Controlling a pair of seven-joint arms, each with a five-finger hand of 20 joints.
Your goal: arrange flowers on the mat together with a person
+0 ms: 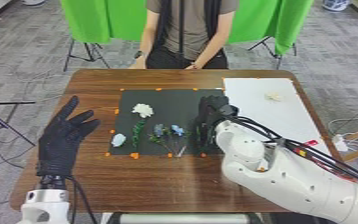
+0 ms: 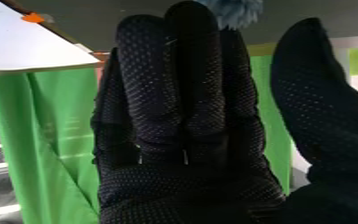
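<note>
The fingers of the right hand [image 1: 207,119] are straight and lie close together, with the thumb standing well apart from them; the hand is partly closed, and whether it has hold of anything, I cannot tell. In the right wrist view a blue flower head [image 2: 235,11] shows at the tips of the fingers; whether glove and petals touch, I cannot tell. In the head view this hand is at the right-hand part of the dark mat [image 1: 171,100]; whether it rests there or hovers, I cannot tell either.

To the left of it on the mat are two blue blooms [image 1: 177,130] side by side, their stems running toward the robot; left of these is a white flower [image 1: 143,109] on a long green stem, its head toward the far side; farther left, near the mat's left edge and nearer the robot, is a pale flower head [image 1: 119,140].

Right of the mat is a white sheet [image 1: 255,117] with a cream flower [image 1: 274,96] toward its far end; orange markers dot the mat's edges.

The left hand [image 1: 60,145] is left of the mat, above the wooden table [image 1: 131,185]; its fingers are relaxed and somewhat spread, and they hold nothing.
</note>
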